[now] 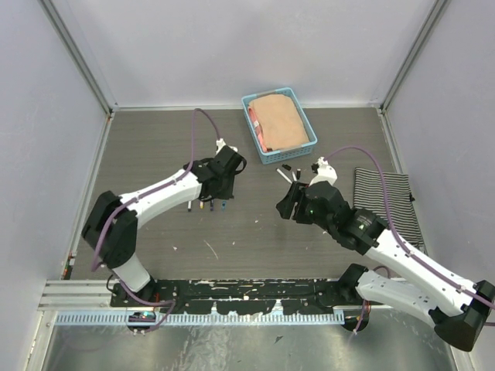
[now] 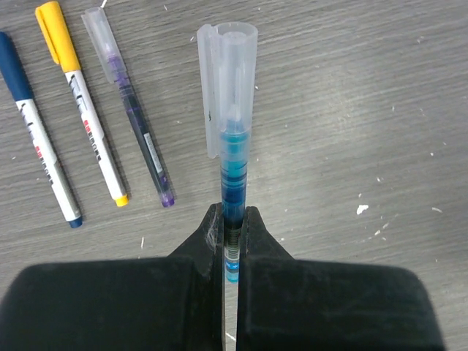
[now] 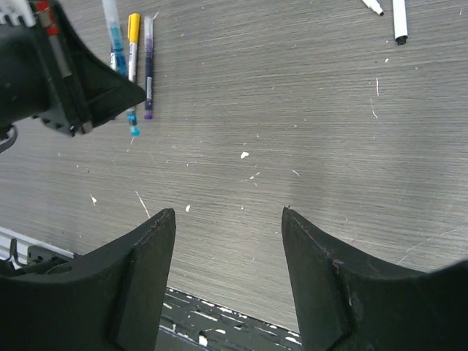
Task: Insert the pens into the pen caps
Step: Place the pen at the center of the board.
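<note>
Left wrist view: the left fingers clench a blue pen, its tip inside a clear cap. Three capped pens lie beside it on the counter. The right fingers stand released; two pieces beyond them are possibly pens.

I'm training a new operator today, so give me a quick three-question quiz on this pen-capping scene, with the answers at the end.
1. True or false: the right gripper is holding a pen.
2. What does the left gripper clamp? A) a blue pen wearing a clear cap; B) a yellow-capped pen; C) nothing.
3. How many capped pens lie loose on the table in the left wrist view?
Key: 1 false, its jaws stand open and empty; 2 A; 3 three.
</note>
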Robot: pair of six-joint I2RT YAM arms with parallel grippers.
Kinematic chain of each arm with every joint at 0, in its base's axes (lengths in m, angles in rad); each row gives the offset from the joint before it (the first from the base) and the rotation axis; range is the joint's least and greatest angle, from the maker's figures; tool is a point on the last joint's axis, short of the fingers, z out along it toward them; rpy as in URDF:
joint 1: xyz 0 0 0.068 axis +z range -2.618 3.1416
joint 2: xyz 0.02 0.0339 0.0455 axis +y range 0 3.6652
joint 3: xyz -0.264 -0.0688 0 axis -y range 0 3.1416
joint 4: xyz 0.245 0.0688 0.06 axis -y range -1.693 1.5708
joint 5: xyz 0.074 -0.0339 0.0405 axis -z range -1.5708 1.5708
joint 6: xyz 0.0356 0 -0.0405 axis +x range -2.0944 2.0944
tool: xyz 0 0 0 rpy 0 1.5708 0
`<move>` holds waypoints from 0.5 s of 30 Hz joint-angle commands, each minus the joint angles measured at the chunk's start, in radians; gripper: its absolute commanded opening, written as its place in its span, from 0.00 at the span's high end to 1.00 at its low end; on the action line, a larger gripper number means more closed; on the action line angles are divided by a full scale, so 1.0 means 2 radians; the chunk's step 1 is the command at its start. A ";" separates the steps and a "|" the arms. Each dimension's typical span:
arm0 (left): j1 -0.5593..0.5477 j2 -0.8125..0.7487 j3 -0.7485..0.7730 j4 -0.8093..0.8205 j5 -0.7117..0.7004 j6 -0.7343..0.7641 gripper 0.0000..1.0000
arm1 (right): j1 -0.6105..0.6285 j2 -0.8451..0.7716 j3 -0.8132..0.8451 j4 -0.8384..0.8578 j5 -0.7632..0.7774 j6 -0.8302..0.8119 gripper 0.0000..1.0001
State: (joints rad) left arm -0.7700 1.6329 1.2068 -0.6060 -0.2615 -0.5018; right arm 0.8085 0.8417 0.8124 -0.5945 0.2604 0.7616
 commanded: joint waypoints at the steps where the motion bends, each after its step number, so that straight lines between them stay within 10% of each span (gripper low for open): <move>1: 0.021 0.049 0.044 -0.030 0.032 -0.010 1.00 | 0.001 -0.014 0.002 0.001 -0.004 0.015 0.35; 15: 0.052 0.123 0.065 -0.032 0.028 -0.017 0.97 | 0.001 0.006 -0.005 0.013 -0.039 0.010 0.34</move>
State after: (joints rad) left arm -0.6849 1.8603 1.3087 -0.6693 -0.2062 -0.5251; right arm 0.8085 0.8581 0.8059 -0.6064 0.2173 0.7830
